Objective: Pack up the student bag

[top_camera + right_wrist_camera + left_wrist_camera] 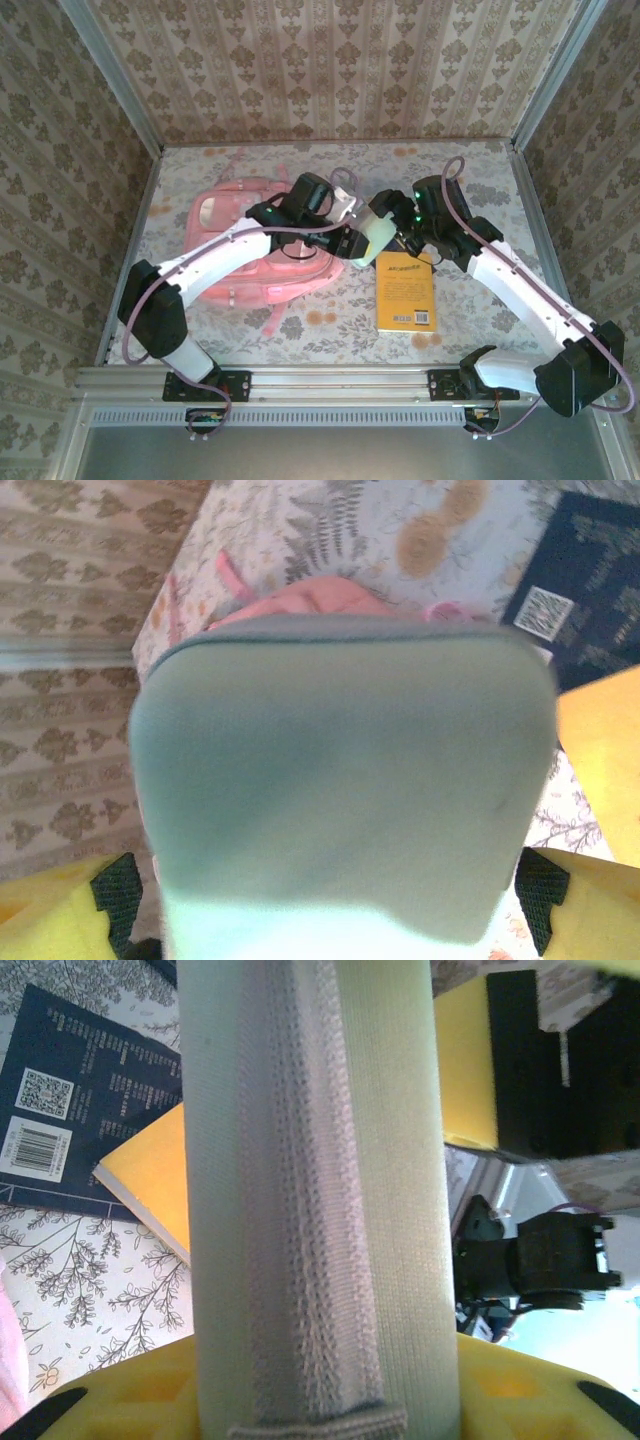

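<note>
Handover mid-air, by the look of it: left gripper (356, 243) seems clamped on pale green pouch (377, 233). Right gripper (392, 236) has its jaws wide either side of the pouch, not gripping. Student bag (225, 215) lies flat left of centre, partly under the left arm; can't tell if any pocket is open. Nothing visibly packed, so I'd call it early: pouch and yellow book (405, 292) are both outside. Table (470, 180) has a floral cover. Patterned wallpaper on three sides, aluminium rail (330, 380) at the near edge.
</note>
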`<move>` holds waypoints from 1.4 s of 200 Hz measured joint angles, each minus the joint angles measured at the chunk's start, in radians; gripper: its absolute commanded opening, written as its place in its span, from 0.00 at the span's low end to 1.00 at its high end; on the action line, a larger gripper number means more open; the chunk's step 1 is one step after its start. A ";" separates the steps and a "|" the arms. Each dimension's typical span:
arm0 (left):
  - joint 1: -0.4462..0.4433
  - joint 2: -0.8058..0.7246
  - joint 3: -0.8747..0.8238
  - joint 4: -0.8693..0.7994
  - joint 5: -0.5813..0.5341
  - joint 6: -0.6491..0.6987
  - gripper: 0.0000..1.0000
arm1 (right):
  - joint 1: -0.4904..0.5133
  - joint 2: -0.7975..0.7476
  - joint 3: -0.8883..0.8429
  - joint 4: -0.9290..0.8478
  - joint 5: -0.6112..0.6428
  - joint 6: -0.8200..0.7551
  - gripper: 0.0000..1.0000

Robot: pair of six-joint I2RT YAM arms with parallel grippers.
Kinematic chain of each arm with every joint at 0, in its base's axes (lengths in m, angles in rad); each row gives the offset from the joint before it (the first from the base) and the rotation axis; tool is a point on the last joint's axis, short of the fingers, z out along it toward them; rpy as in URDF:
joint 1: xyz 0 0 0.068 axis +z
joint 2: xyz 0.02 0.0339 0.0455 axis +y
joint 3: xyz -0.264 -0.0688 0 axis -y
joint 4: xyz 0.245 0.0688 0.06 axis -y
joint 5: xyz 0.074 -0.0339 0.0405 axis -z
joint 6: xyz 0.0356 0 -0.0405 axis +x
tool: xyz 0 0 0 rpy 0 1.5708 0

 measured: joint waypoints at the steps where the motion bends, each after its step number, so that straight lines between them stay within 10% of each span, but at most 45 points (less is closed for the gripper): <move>1: 0.002 -0.002 0.000 0.000 0.003 0.000 0.40 | -0.002 -0.001 0.000 0.001 -0.004 -0.006 0.99; 64: 0.097 -0.135 -0.093 0.053 0.296 -0.030 0.40 | -0.265 -0.092 -0.145 0.341 -0.566 -0.262 1.00; 124: 0.126 -0.137 -0.126 0.172 0.420 -0.115 0.40 | -0.267 -0.042 -0.180 0.531 -0.882 -0.228 0.82; 188: 0.137 -0.135 -0.132 0.203 0.447 -0.167 0.65 | -0.262 -0.063 -0.234 0.595 -0.915 -0.188 0.47; 222: 0.173 -0.135 -0.132 0.174 0.418 -0.174 0.83 | -0.306 -0.107 -0.301 0.600 -0.858 -0.183 0.47; 280: 0.376 -0.135 -0.132 -0.004 0.047 -0.165 0.81 | -0.335 -0.216 -0.447 0.502 -0.596 -0.212 0.45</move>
